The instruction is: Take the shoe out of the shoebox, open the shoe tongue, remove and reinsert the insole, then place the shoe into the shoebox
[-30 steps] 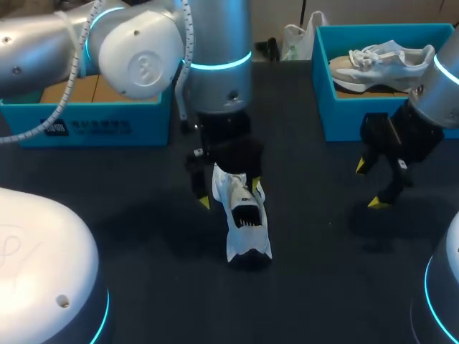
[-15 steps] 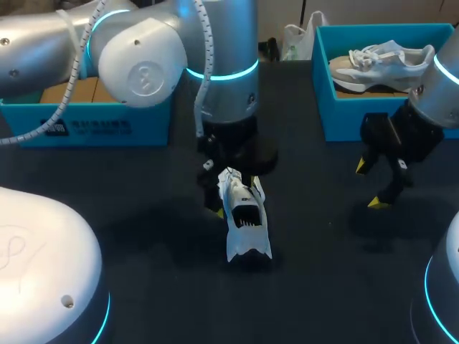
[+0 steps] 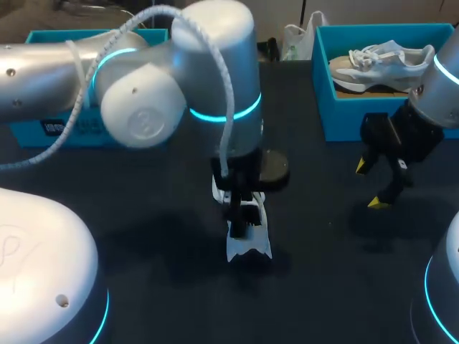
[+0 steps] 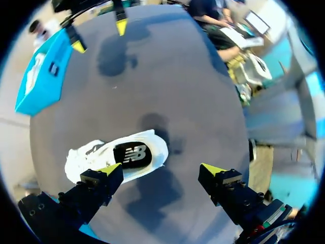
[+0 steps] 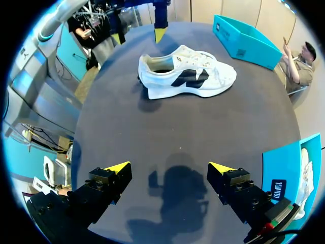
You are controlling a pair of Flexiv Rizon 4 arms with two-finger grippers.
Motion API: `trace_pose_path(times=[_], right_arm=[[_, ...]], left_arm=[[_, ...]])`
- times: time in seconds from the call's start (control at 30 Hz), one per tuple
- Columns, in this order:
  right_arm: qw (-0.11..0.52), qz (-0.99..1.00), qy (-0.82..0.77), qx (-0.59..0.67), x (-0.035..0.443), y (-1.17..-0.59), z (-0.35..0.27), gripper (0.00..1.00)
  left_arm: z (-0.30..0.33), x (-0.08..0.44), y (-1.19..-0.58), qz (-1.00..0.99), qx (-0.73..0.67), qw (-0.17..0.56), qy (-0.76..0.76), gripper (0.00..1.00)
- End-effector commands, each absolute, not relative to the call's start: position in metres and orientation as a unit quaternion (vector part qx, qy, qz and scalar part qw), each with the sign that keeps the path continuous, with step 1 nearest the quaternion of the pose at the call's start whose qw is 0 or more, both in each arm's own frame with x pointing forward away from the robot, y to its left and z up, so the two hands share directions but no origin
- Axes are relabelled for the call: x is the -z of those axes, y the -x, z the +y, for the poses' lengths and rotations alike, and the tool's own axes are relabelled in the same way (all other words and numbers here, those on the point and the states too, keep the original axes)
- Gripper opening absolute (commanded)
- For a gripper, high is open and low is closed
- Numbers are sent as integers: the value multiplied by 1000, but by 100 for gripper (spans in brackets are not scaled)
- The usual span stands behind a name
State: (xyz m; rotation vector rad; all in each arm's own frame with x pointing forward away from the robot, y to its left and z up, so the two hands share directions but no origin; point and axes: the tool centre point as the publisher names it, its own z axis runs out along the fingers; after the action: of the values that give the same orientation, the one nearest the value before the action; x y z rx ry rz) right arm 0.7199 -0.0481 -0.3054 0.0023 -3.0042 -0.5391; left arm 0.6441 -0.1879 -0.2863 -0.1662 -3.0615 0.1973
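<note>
Found shoe (image 3: 247,242) on its sole mid-table. Hung left gripper (image 4: 161,170) above, fingers spread, empty, likely lining up on tongue. Saw right gripper (image 5: 170,166) at 3 o'clock, released, clear of work.

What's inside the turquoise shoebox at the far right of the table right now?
Inside the turquoise cardboard shoebox lies a pale grey-white laced sneaker, atop something tan. My right arm covers the box's right end, so that corner cannot be seen.
</note>
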Motion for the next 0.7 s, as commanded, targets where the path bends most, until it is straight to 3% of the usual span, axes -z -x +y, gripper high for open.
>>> trace_pose_path(times=[0.03,0.7], right_arm=[[44,-984,0,174,306,-720,-47,100],[44,-984,0,174,306,-720,-47,100]], left_arm=[[-184,296,-638,-997,-72,9,9,100],[-212,349,-643,-997,-57,4,-44,100]])
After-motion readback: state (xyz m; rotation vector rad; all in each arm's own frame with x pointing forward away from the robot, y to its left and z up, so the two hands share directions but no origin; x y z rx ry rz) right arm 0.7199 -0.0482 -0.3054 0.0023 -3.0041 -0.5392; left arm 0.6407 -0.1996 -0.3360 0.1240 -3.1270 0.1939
